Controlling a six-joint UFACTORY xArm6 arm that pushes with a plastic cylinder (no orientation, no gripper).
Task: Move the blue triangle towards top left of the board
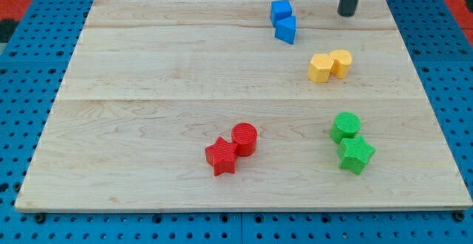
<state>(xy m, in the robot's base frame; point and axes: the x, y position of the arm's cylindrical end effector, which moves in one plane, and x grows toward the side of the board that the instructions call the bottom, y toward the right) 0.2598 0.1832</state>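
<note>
My tip, the lower end of the straight dark rod, rests near the top edge of the pale wooden desk; there are no fingers on this rod, so nothing is open, closed or held. The small blue plastic triangle lies to the view's left of my tip and slightly lower, apart from it, and it touches a small blue plastic cube that sits just above it, level with my tip. That placement looks sensible for the job: with my tip on the triangle's right side, a leftward push should carry it along the top strip, though the cube would likely be dragged along. Below my tip, near it, sit two yellow blocks pressed together. Further below are a green cylinder and a green star, touching. Far down and to the left, a red cylinder touches a red star. Left of the blue pair nothing stands as far as the top left corner, so room is ample; the desk's top edge is close, leaving little margin upward.
</note>
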